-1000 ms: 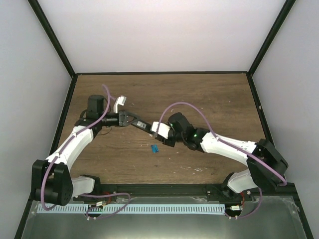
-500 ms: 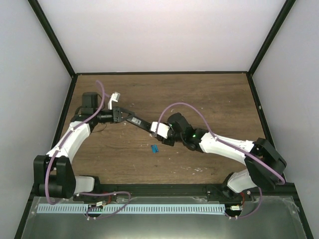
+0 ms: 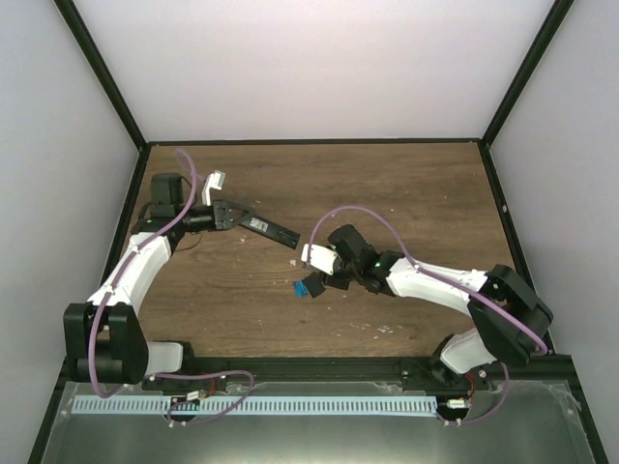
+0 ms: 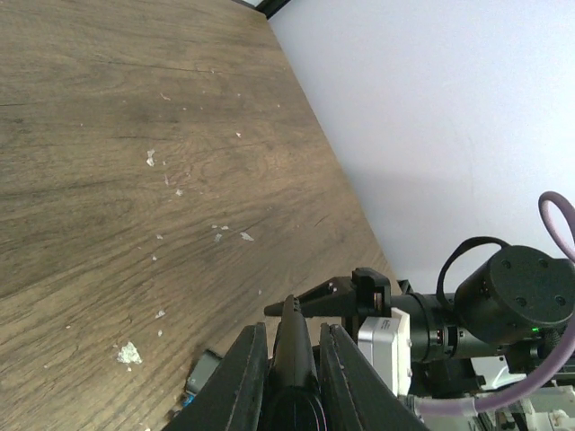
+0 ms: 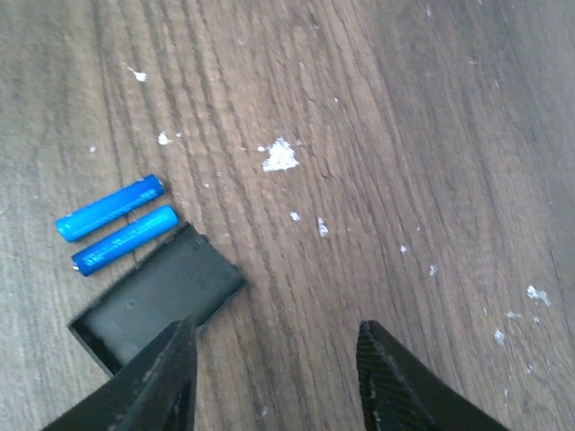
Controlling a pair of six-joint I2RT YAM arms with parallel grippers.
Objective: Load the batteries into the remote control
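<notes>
My left gripper [image 3: 230,215] [image 4: 292,329] is shut on one end of the slim black remote control [image 3: 273,229] [image 4: 293,364] and holds it off the table at the back left, its free end pointing right. Two blue batteries [image 5: 110,208] [image 3: 301,288] lie side by side on the wood. A short black cover piece [image 5: 157,301] lies right beside them. My right gripper [image 5: 277,328] [image 3: 324,281] is open and empty, low over the table, its left finger [image 5: 166,382] over the cover's edge.
The brown wooden table [image 3: 406,193] is speckled with small white flecks [image 5: 280,156]. Black frame rails and white walls bound it at the back and sides. My right arm's wrist shows in the left wrist view [image 4: 467,314], close to the remote's tip.
My left arm has swung the remote back and to the left. My right gripper has left the remote's tip and dropped toward the batteries, where a black cover now lies.
</notes>
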